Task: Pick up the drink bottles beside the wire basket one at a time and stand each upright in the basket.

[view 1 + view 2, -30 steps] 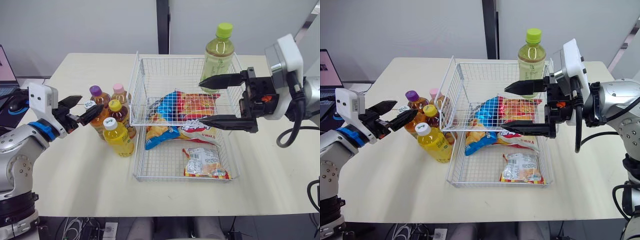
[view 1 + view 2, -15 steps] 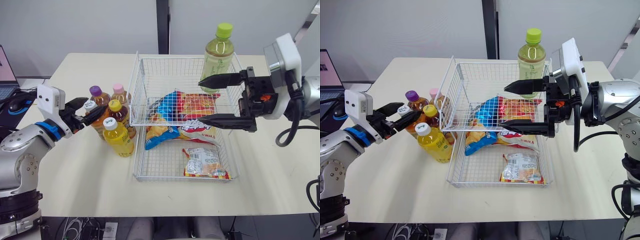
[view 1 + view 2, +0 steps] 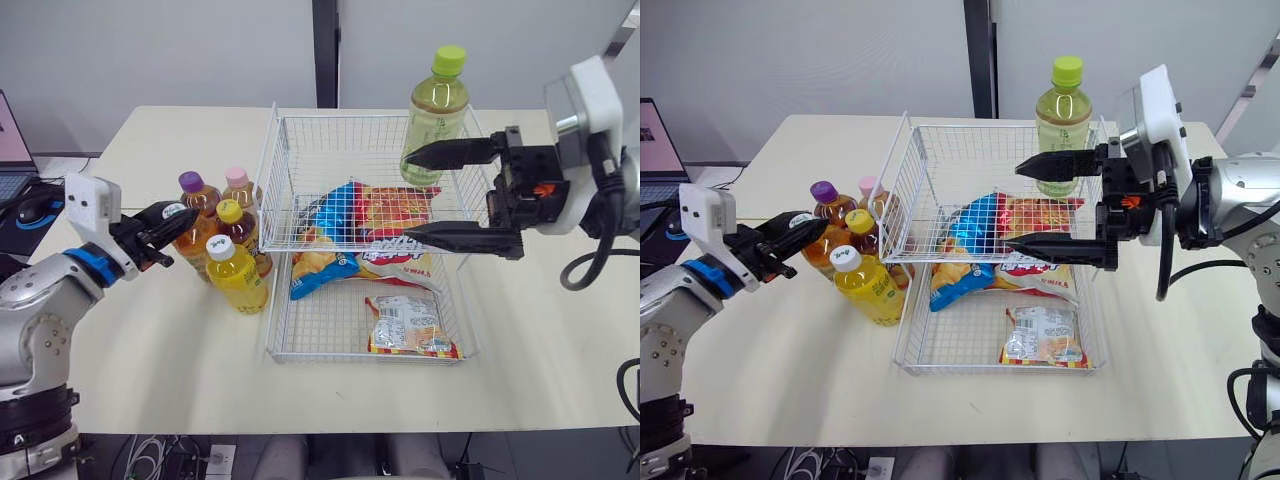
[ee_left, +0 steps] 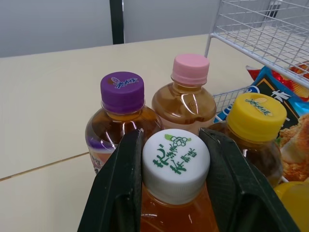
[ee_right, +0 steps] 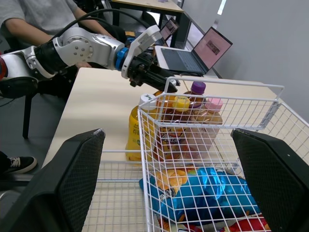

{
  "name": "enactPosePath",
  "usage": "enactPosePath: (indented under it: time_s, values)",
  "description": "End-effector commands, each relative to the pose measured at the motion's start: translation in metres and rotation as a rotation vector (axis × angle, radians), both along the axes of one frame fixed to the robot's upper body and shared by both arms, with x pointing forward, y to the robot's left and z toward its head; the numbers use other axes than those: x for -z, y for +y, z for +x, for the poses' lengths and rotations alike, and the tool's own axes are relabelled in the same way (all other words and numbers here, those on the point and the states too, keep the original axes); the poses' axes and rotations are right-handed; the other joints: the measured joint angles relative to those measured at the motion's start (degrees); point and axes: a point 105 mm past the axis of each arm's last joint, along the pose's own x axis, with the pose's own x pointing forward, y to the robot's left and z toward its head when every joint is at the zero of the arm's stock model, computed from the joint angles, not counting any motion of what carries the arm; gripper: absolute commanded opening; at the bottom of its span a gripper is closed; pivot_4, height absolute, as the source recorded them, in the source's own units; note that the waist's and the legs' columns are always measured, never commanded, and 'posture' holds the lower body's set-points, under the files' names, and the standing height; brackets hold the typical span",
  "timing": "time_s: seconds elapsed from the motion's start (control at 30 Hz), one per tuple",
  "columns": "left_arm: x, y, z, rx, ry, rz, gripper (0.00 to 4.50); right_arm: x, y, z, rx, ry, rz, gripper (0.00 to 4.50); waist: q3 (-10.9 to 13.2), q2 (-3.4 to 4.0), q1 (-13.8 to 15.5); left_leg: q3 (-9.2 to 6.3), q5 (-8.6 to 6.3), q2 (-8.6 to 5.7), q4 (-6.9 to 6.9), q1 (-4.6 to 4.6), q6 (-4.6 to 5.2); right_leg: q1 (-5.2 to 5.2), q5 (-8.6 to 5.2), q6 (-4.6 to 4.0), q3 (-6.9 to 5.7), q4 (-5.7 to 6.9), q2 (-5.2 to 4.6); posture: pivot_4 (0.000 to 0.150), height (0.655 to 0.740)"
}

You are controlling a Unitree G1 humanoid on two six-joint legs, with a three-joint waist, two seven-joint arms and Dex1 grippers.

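Observation:
Several small tea bottles stand left of the white wire basket (image 3: 370, 117): purple-capped (image 3: 190, 186), pink-capped (image 3: 237, 180), yellow-capped (image 3: 231, 214), and a yellow drink with a white cap (image 3: 238, 276). My left gripper (image 4: 175, 140) is shut on the cap of another, white-capped amber bottle (image 4: 176, 166), its fingers (image 4: 123, 179) pressed on both sides; that gripper (image 3: 172, 216) sits at the cluster's left side. A tall green bottle (image 3: 437, 103) stands at the basket's far right corner. My right gripper (image 3: 405, 195) hangs open above the basket, holding nothing.
Snack bags (image 3: 362, 235) and a small packet (image 3: 408, 324) lie in the basket. A laptop (image 3: 10, 150) sits at the table's left edge. In the right wrist view, a seated person (image 5: 38, 14) and laptops (image 5: 193, 53) are beyond the table's left side.
My left gripper has closed from wide open onto the white-capped bottle's cap. The right arm has drifted slightly to the right, still open.

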Motion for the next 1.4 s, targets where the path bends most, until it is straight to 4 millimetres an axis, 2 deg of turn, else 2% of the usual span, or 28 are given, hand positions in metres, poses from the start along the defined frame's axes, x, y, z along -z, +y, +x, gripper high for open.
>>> enactPosePath:
  time_s: [0.03,0.33,0.47,0.63,0.83,1.0,1.13,1.27,1.4]
  values:
    - [-0.047,0.0,-0.019,0.039,-0.131,0.035,1.37,-0.01,-0.003,-0.007,-0.008,-0.048,0.014,4.5,0.0,0.0,0.0,-0.03,0.0,0.0,0.0,-0.01,0.0,0.0,0.0,0.0,-0.02,0.0,0.0,0.15,0.74]
    - [-0.11,0.02,-0.051,0.061,-0.122,0.145,1.37,-0.01,-0.003,-0.008,-0.017,-0.038,0.016,4.5,0.0,0.01,-0.2,-0.02,0.0,0.02,-0.04,0.0,0.0,-0.03,-0.01,0.0,-0.03,-0.01,0.08,0.15,0.74]
    - [-0.157,0.023,-0.058,0.076,-0.16,0.173,1.37,-0.008,-0.003,-0.005,-0.018,-0.036,0.015,4.5,0.0,-0.03,-0.1,-0.03,0.0,0.04,-0.02,0.0,0.0,-0.02,-0.01,-0.01,-0.03,0.02,0.36,0.15,0.74]
    - [-0.2,0.002,-0.054,0.185,-0.232,0.178,1.37,-0.008,-0.003,-0.001,-0.004,-0.036,0.019,4.5,0.1,-0.04,0.2,-0.03,0.0,0.01,-0.03,0.0,0.0,0.03,-0.02,0.02,-0.02,-0.04,0.41,0.15,0.74]
    - [-0.24,-0.048,-0.034,0.403,-0.307,0.168,1.37,-0.014,-0.013,0.002,0.078,-0.071,0.025,4.5,0.1,-0.05,0.0,-0.01,0.01,0.02,0.06,-0.12,0.0,-0.01,-0.02,0.02,-0.06,0.06,0.51,0.15,0.74]
    - [-0.256,-0.088,-0.018,0.554,-0.306,0.186,1.37,-0.02,-0.026,0.0,0.172,-0.097,0.034,4.5,0.1,-0.04,-0.4,0.14,0.01,0.03,0.05,-0.22,-0.01,-0.11,-0.02,0.02,-0.05,0.03,0.51,0.15,0.74]
    - [-0.257,-0.125,-0.003,0.675,-0.294,0.193,1.37,-0.027,-0.04,-0.006,0.25,-0.108,0.058,4.5,0.1,-0.04,-0.4,0.15,0.01,0.04,0.05,-0.29,0.0,-0.15,-0.02,0.02,-0.04,0.03,0.52,0.15,0.74]
    - [-0.25,-0.15,0.008,0.75,-0.292,0.22,1.37,-0.03,-0.046,-0.01,0.295,-0.117,0.068,4.5,0.1,-0.03,-0.8,0.09,0.01,0.05,0.05,-0.28,0.0,-0.17,-0.02,0.02,0.03,0.04,0.5,0.15,0.74]
    - [-0.232,-0.182,0.027,0.815,-0.281,0.224,1.37,-0.032,-0.053,-0.01,0.35,-0.131,0.086,4.5,0.1,-0.04,-0.6,-0.01,0.01,0.04,0.09,-0.3,0.0,-0.18,-0.02,0.02,0.03,0.05,0.49,0.15,0.74]
